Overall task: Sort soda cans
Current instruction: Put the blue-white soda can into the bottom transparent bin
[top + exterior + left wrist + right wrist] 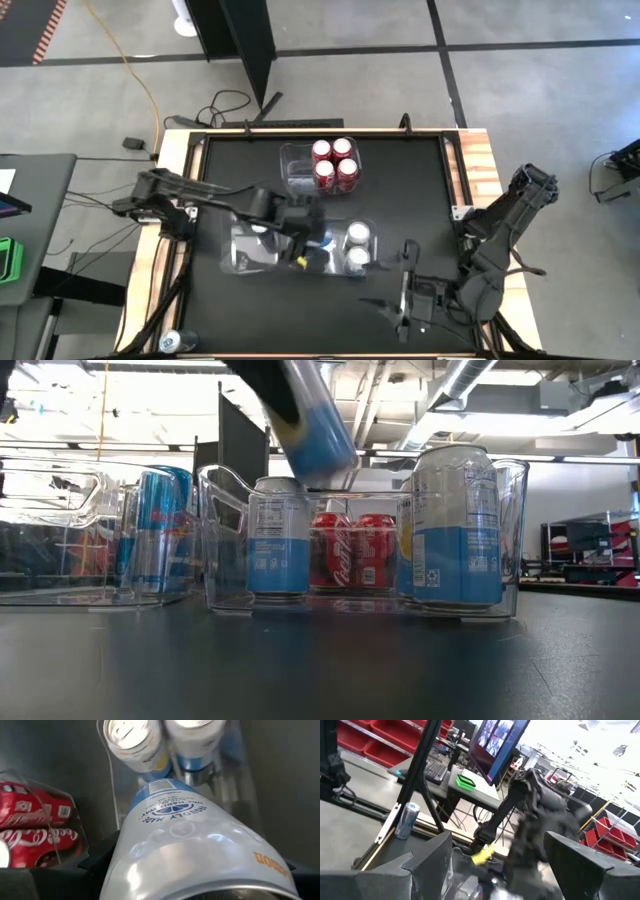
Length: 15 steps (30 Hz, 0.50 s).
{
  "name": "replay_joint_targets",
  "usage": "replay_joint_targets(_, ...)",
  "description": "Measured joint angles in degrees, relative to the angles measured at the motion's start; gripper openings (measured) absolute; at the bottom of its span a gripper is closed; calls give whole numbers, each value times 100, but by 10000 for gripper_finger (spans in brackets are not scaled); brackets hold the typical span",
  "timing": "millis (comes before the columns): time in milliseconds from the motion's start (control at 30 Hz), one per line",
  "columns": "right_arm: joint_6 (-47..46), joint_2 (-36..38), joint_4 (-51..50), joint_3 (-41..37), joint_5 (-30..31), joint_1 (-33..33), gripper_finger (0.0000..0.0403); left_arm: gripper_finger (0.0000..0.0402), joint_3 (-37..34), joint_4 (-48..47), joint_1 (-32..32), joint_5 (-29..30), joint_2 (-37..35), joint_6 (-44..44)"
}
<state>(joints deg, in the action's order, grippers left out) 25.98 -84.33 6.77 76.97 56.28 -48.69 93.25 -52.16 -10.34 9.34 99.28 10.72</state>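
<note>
Cans stand in three clear bins on the black table in the high view. Four red cans stand in the far bin; two light blue cans stand upright at the right end of the right-hand near bin. The left gripper hangs over the left side of that near bin, clamped on another light blue can. The right gripper waits near the table's front edge, well apart from the bins, fingers spread and empty.

Low view: the held can hangs tilted above the near bin, between the two standing light blue cans, with the red cans behind. A dark blue can stands in another clear bin to the left.

Left wrist view: the held can lies between the dark fingers, its end pointing at the two upright cans; red cans lie to one side.

Right wrist view: the right fingers stand apart, nothing between them; the left arm is blurred beyond.
</note>
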Motion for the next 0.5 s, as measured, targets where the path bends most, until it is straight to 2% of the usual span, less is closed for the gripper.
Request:
replay_joint_targets(200,0,0,-168,0,274,-272,332,300,0,312,430,-306,588,455)
replay_joint_targets(500,-2,-2,-487,2,410,-457,332,300,13,484,708,-331,1154,704)
